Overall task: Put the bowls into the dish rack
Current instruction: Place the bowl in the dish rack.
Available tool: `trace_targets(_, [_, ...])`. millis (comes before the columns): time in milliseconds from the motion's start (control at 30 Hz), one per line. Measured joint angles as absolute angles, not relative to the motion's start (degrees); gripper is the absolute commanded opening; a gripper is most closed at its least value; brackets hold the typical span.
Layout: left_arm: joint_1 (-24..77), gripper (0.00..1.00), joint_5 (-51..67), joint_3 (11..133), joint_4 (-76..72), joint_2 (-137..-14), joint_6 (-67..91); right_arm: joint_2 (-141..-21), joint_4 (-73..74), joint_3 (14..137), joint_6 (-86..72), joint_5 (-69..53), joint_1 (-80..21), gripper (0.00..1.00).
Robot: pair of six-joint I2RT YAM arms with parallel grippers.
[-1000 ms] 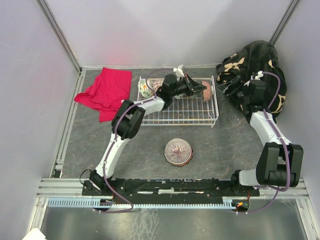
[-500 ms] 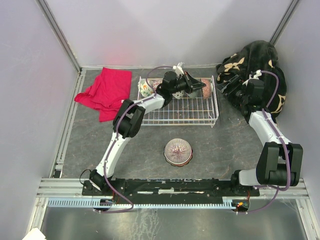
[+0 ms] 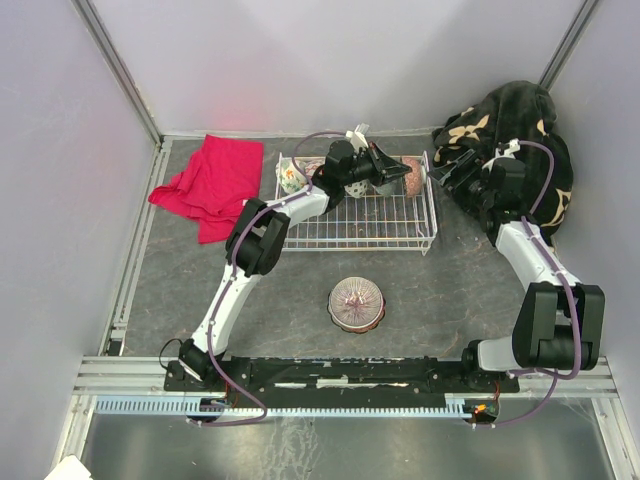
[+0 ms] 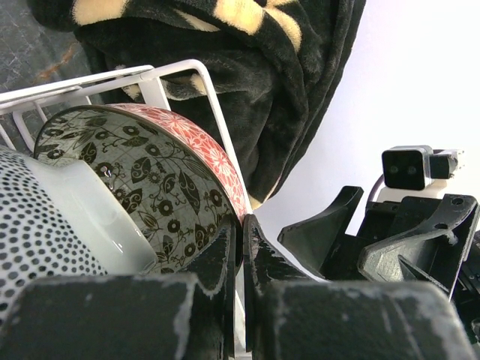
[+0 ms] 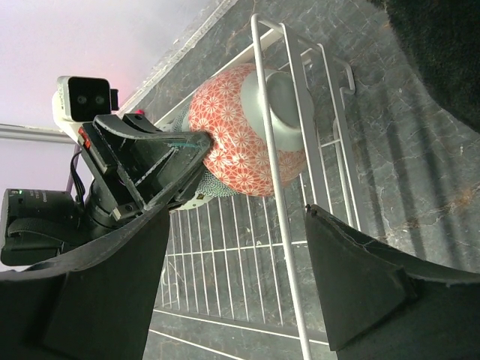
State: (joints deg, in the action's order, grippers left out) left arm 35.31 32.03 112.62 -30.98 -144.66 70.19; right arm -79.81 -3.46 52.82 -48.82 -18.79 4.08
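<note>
The white wire dish rack (image 3: 360, 228) sits at the back middle. At its right end a red flower-patterned bowl (image 3: 414, 180) stands on edge, its foot (image 5: 274, 101) turned to the rack's end wall. My left gripper (image 3: 403, 177) is shut on its rim (image 4: 241, 222); its inside has a dark leaf pattern (image 4: 150, 180). A dotted bowl (image 4: 34, 225) lies close beside it. Another bowl (image 3: 292, 177) rests at the rack's left end. A pink-purple bowl (image 3: 356, 304) stands upside down on the table in front. My right gripper (image 3: 452, 176) hangs open just right of the rack (image 5: 279, 187), holding nothing.
A red cloth (image 3: 210, 185) lies left of the rack. A black blanket with tan flowers (image 3: 520, 130) is heaped in the back right corner, behind my right arm. Walls close in the table at the back and sides.
My left gripper has drawn slightly back and left with the red bowl's rim in it. The right gripper edged a little toward the back.
</note>
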Motion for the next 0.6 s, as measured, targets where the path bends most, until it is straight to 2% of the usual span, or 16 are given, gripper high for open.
trace_targets(400, [34.94, 0.24, 31.48, 113.71, -28.27, -144.88, 70.08, -80.44, -4.16, 52.82, -48.77, -18.81, 3.36, 0.81])
trace_targets(600, [34.94, 0.27, 31.59, 114.28, -27.83, -144.94, 69.12, -80.49, -4.29, 52.82, -48.77, -18.81, 3.09, 0.81])
